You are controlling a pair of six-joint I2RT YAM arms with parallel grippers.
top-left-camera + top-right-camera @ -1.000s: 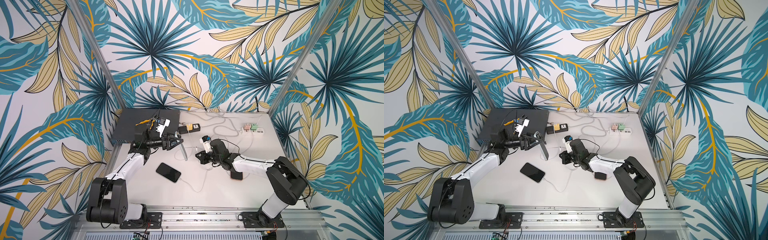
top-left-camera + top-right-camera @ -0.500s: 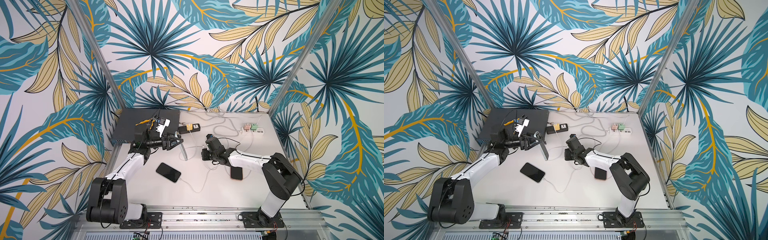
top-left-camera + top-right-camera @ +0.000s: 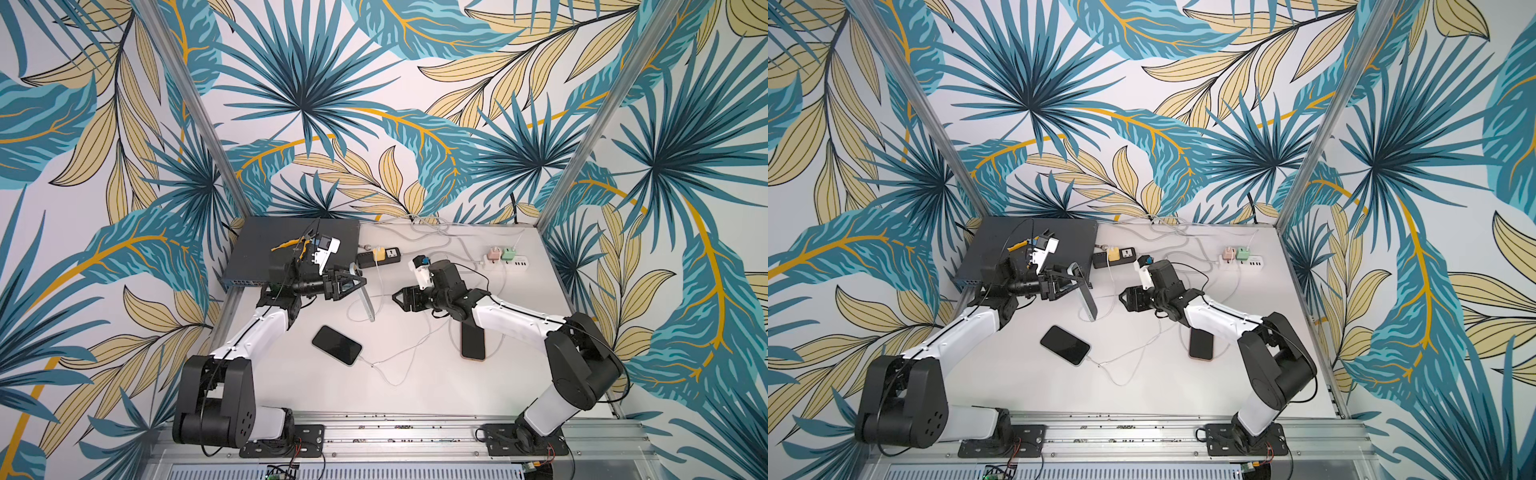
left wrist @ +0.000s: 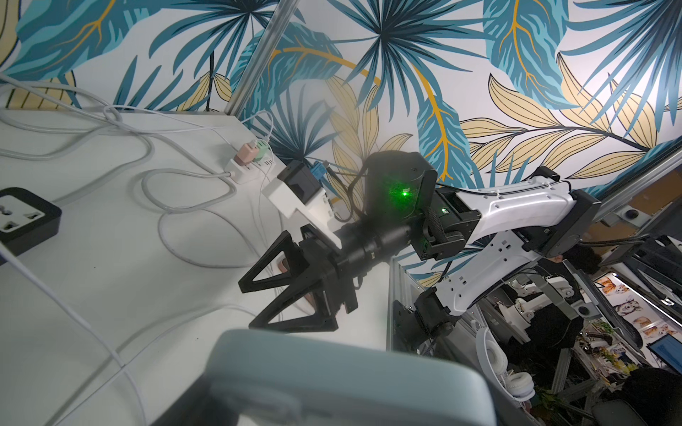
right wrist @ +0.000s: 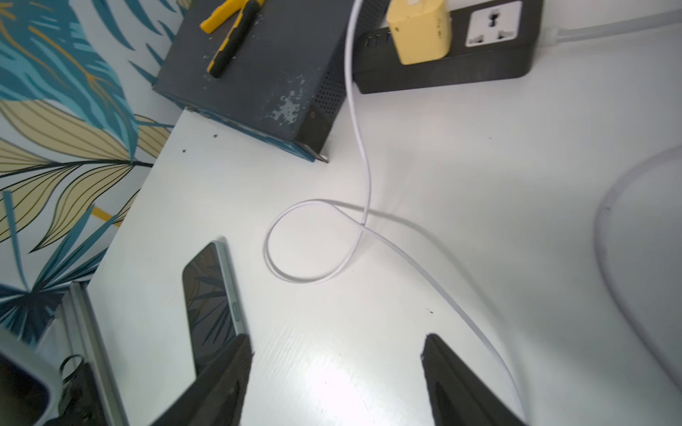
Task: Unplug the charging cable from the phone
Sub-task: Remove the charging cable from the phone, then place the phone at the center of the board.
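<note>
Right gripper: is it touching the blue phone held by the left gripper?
Apart. Both top views show bare table between the open right gripper and the blue phone hanging from the left gripper.

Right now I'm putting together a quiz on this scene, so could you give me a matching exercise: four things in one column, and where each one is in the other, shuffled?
Things:
1. pale blue phone
2. black phone
3. yellow charger
4. pliers

Places:
A. lying on the dark box
B. lying flat on the table
C. plugged into the black power strip
D. held upright by the left end effector

Pairs: 1-D, 2-B, 3-C, 4-A
</note>
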